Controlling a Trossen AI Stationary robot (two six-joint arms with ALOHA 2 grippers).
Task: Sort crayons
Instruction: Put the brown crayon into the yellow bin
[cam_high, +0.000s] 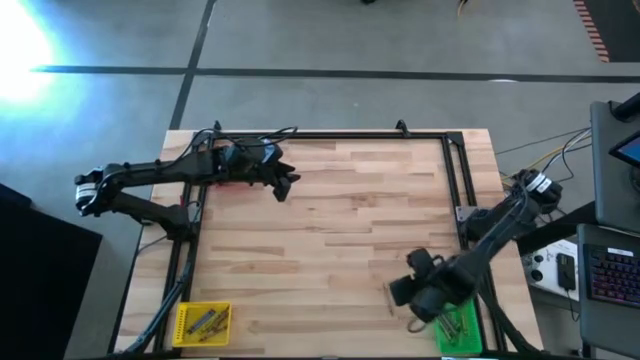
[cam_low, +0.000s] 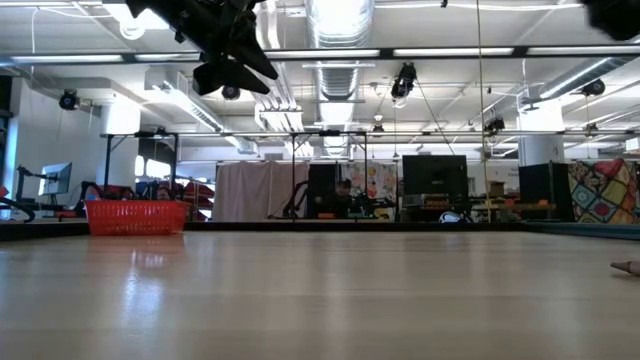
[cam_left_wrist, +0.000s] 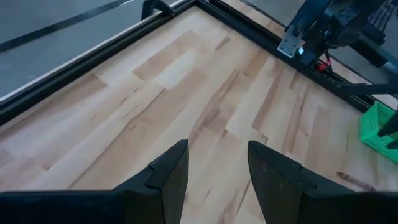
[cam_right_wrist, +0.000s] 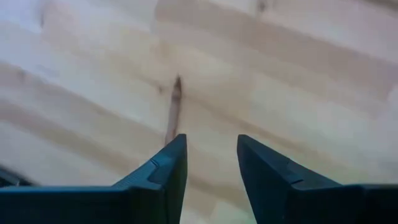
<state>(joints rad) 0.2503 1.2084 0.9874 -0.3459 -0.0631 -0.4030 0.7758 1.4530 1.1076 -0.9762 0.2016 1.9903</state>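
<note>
As my right gripper (cam_right_wrist: 211, 155) hovers open with the brown crayon (cam_right_wrist: 173, 112) off its left finger, I risk nudging it away | left gripper (cam_left_wrist: 217, 163) open, idle far side | green bin (cam_high: 462, 328) adjacent

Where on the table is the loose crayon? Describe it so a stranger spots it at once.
Start at the green bin in the table's near right corner. Just left of it, beside the right gripper, one brown crayon lies alone on bare wood. Unlike the crayons in the green bin and the yellow bin, it sits in no bin.
</note>
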